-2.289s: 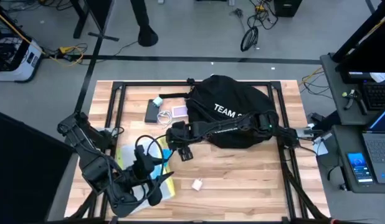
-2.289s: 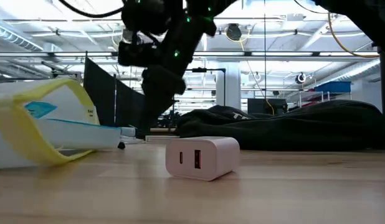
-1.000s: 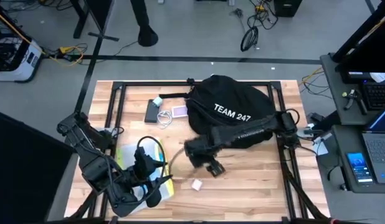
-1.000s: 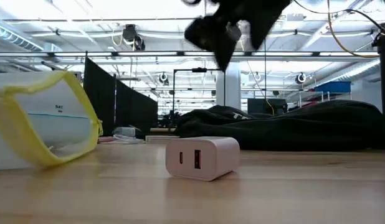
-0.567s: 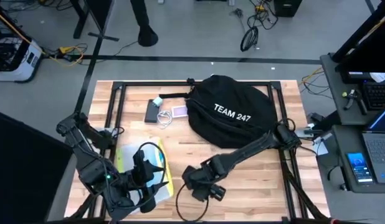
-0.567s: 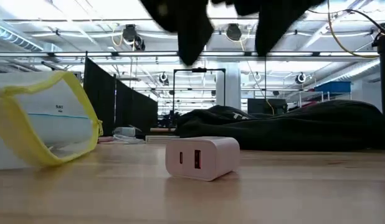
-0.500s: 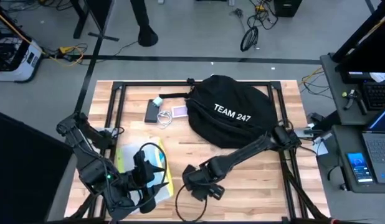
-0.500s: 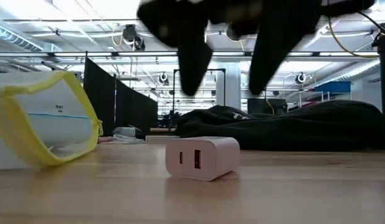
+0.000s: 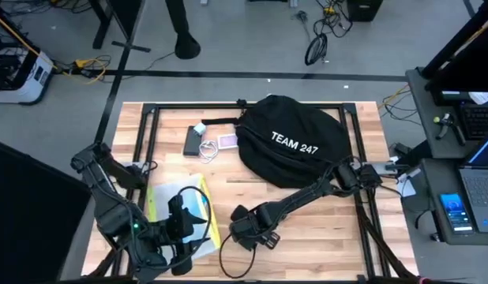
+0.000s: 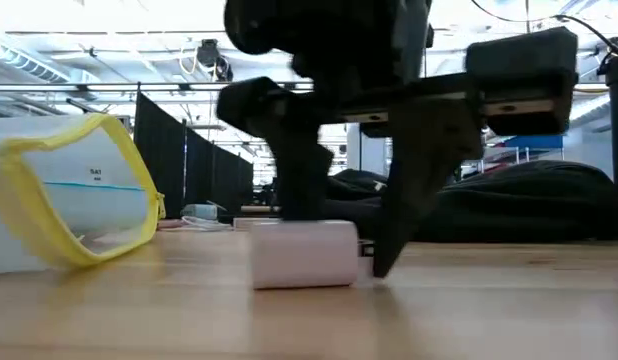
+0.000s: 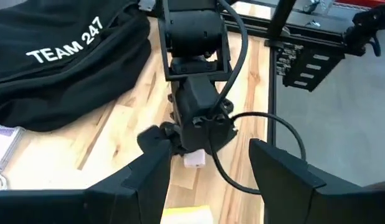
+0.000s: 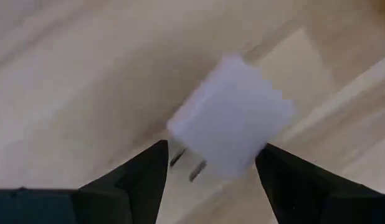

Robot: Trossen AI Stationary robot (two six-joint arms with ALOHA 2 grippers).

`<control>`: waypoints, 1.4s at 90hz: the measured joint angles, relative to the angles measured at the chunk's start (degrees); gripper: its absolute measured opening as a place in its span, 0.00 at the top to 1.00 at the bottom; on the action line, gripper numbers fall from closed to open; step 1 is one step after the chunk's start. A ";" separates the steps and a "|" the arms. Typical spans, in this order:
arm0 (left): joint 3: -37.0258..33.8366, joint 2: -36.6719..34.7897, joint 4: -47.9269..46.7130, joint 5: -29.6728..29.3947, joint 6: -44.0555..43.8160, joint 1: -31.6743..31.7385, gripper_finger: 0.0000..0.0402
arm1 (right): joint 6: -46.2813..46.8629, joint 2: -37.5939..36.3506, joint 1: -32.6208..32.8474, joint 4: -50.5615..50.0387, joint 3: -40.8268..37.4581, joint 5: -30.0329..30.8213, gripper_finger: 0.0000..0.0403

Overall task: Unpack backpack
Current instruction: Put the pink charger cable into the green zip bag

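The backpack [image 9: 291,150] lies at the far middle of the bench [image 9: 307,244], zipped side unclear. Near of the backpack, close to the front edge, the right gripper [image 10: 334,255] is down over a white charger [image 10: 302,254], its fingers spread wide with the charger between them and not yet pinched. The left gripper [image 11: 205,180] hovers left of the backpack near a yellow-edged pouch [image 9: 183,207], its fingers also wide and empty.

The charger sits skewed between the right fingers [image 12: 127,186], so a closing pinch could catch only a corner and flick it away across the bench or off the front edge. A finger pressing down on the charger's prongs could also tip it instead of gripping it.
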 joint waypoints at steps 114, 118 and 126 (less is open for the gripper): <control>0.00 0.00 -0.93 0.39 0.01 0.07 0.50 | 23.11 5.26 1.49 9.25 7.01 -3.09 0.33; 0.00 0.00 -1.00 0.39 0.01 0.07 0.50 | 23.01 6.03 1.39 9.16 6.97 -2.66 0.33; 0.00 0.00 -0.99 0.39 0.01 0.08 0.50 | 23.56 6.56 1.01 9.86 7.06 -2.33 0.36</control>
